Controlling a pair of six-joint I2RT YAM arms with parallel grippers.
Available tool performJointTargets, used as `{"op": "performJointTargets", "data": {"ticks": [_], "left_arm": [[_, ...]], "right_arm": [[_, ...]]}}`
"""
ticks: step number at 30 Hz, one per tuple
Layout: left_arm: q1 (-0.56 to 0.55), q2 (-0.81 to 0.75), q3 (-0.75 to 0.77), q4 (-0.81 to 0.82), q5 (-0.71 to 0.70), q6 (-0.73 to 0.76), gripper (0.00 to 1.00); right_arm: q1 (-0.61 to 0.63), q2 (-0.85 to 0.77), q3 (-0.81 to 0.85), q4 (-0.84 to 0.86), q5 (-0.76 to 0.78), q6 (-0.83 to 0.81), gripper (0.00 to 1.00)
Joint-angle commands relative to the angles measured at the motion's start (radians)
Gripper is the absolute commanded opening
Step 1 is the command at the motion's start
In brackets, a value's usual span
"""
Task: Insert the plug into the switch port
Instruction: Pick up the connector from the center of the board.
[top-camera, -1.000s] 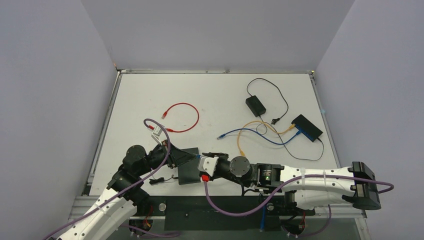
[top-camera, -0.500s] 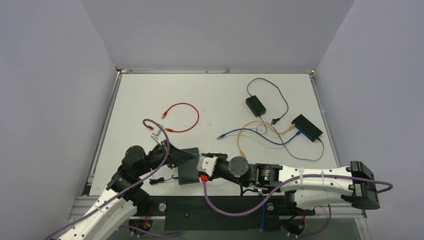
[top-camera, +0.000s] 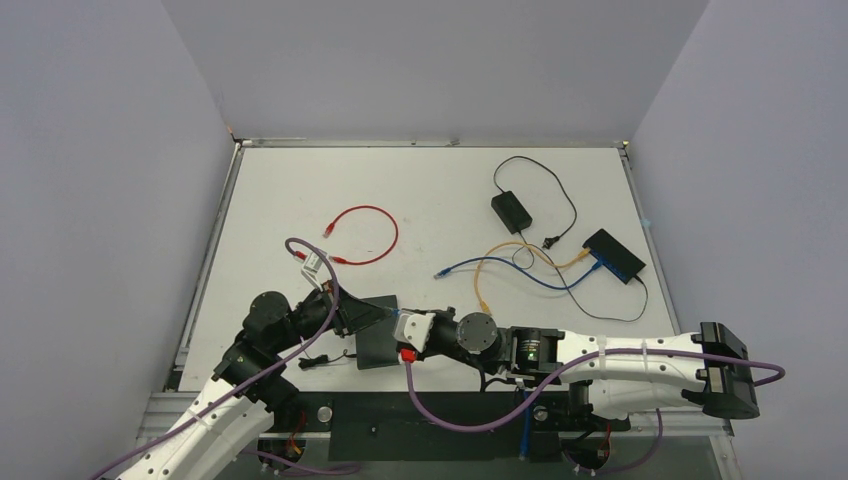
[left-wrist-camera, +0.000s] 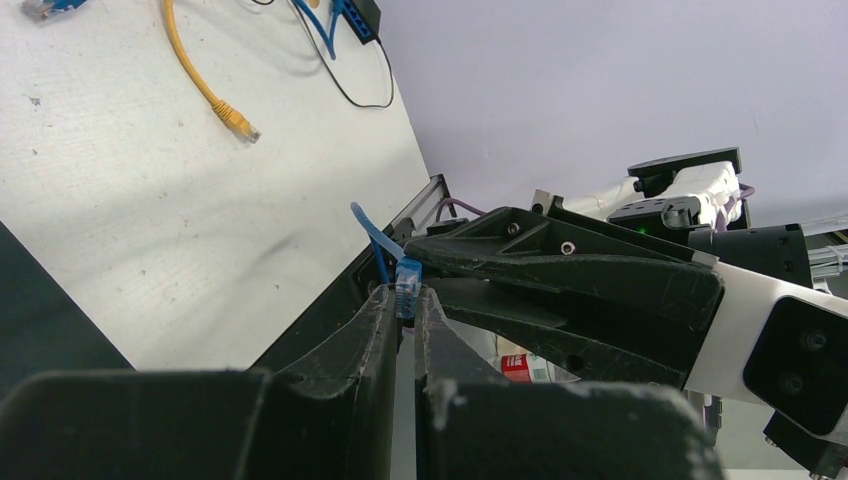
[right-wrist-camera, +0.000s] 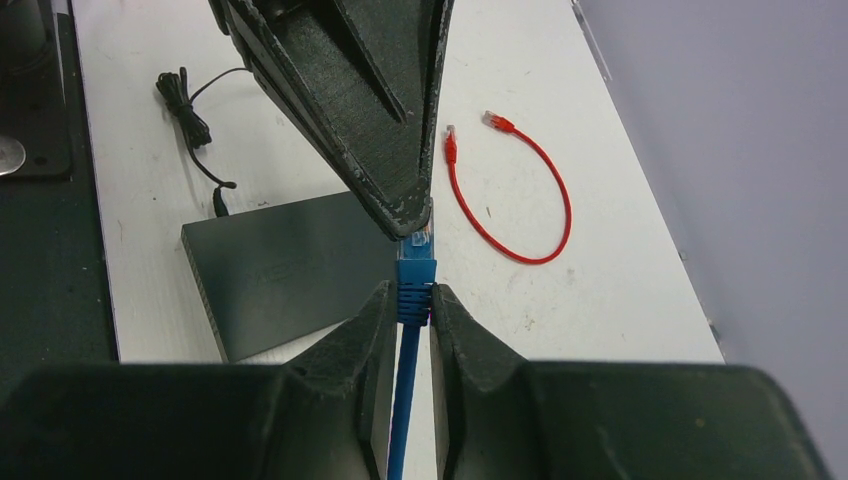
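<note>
The left jaws are clamped tight on the clear tip of the blue plug (right-wrist-camera: 414, 270), which is held in the air above the right edge of a flat dark box (top-camera: 372, 348) at the counter's (top-camera: 440, 190) near side. The right jaws, almost closed, pinch the plug's blue sleeve.

Dark slab (top-camera: 375, 350) blocks the near edge; cable tangle (top-camera: 515, 258) clutters the right.
</note>
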Motion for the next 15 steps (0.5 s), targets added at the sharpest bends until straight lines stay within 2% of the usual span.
{"op": "performJointTargets", "data": {"ticks": [1,3,7,10,15], "left_arm": [[0.003,-0.014,0.015,0.082,0.025,-0.024,0.00],[0.002,-0.014,0.012,0.090,0.028,-0.030,0.00],[0.003,-0.014,0.003,0.111,0.031,-0.041,0.00],[0.002,-0.011,-0.005,0.115,0.029,-0.042,0.13],[0.003,-0.034,-0.009,0.089,-0.005,-0.010,0.29]], "right_arm": [[0.006,0.021,-0.010,0.054,-0.013,0.007,0.08],[0.007,0.023,-0.010,0.053,-0.016,0.004,0.00],[0.007,0.028,-0.005,0.037,-0.022,0.000,0.00],[0.006,0.027,-0.006,0.029,-0.025,-0.002,0.00],[-0.020,0.013,-0.018,0.005,-0.043,0.016,0.00]]}}
